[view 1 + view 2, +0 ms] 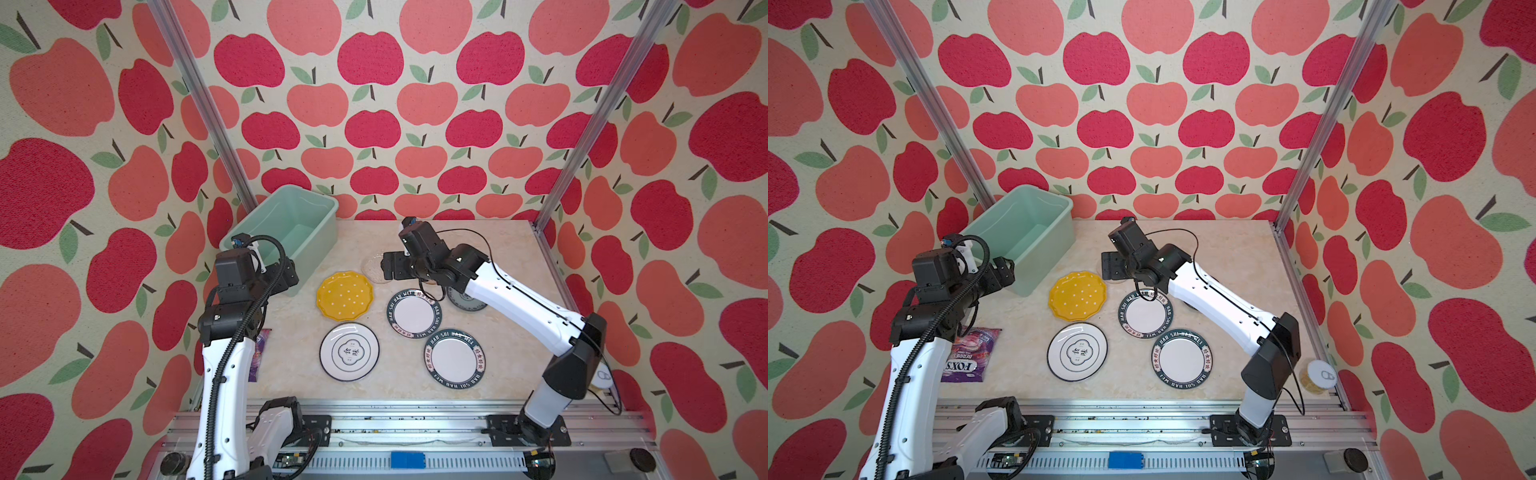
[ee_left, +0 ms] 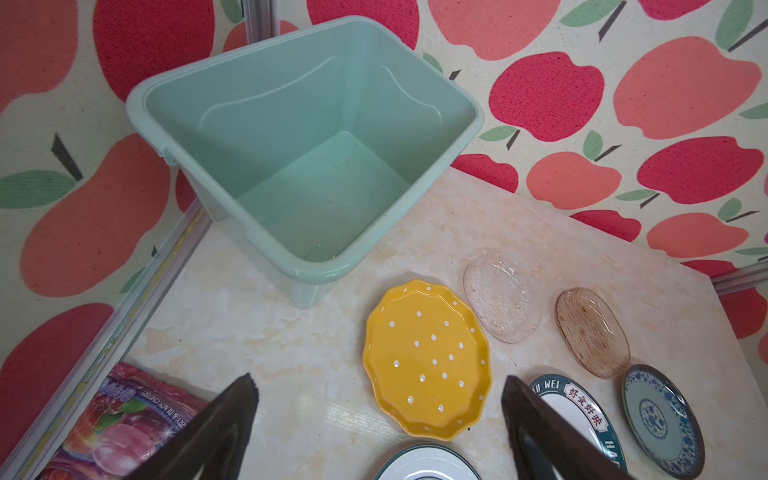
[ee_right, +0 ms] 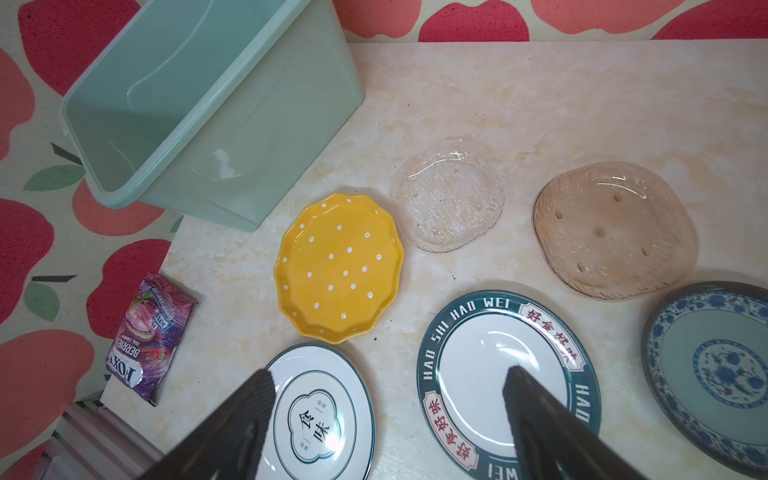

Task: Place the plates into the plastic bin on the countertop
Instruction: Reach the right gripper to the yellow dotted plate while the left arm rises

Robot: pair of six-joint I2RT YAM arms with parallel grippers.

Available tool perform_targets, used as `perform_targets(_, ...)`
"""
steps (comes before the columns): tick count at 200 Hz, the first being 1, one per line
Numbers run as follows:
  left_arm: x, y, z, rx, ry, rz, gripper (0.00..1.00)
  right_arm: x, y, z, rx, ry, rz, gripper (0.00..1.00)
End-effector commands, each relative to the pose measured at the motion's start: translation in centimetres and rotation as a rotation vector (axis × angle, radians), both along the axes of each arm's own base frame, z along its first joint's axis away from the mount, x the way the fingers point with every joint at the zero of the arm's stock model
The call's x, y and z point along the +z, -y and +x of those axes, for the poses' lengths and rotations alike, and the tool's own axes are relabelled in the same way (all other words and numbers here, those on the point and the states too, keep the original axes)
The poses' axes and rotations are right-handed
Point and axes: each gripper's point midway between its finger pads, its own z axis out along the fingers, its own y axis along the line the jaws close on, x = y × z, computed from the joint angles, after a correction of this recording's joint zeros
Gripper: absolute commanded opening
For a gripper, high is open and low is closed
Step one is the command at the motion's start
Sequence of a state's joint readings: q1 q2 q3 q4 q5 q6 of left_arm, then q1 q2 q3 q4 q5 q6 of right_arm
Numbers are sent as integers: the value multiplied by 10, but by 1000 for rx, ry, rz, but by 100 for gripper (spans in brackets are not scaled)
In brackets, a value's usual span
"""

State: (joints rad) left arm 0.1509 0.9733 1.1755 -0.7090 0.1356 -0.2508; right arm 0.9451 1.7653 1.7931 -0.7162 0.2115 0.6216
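The left tool (image 2: 379,386) hangs wide open and holds nothing, beside the near corner of the bin (image 2: 266,112), which stands at the far left of the table (image 1: 490,241). The right tool (image 3: 390,372), also spread wide and holding nothing, hovers above the plates. All lie flat on the table outside the bin: the yellow plate (image 3: 338,268), clear plate (image 3: 446,195), amber plate (image 3: 615,230), blue plate (image 3: 715,370), lettered plates (image 1: 454,359) and emblem plate (image 1: 349,352).

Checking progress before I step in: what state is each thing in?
plastic bin: upright, empty
yellow plate: on countertop
clear glass plate: on countertop
amber glass plate: on countertop
grey-blue plate: on countertop
lettered plates: both on countertop
emblem plate: on countertop
left claw: open, empty
right claw: open, empty
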Motion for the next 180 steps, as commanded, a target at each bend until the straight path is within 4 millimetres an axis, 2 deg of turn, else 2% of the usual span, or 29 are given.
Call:
perform_targets(1, -3, -13, -8, 75, -70, 5, 94, -24, -17, -12, 21, -134, 3, 89)
perform_targets(16, -12, -19, -7, 109, -109, 5, 94, -36, -32, -13, 28, -185, 35, 89)
perform_targets(35, -26, -24, -4, 148, -144, -43, 95, -58, -39, -13, 23, -236, 23, 86)
perform_targets(64, -41, -31, 3, 244, -150, -259, 94, -85, -46, -13, 30, -288, 0, 84)
perform_targets(83, -50, -40, 12, 339, -159, -410, 90, -93, -50, -15, 49, -295, -4, 84)
perform_targets(126, -60, -73, 36, 517, -127, -717, 80, -115, -45, -9, 66, -281, -66, 84)
perform_targets(180, -66, -106, 66, 586, -182, -742, 70, -126, -56, -3, 105, -266, -57, 85)
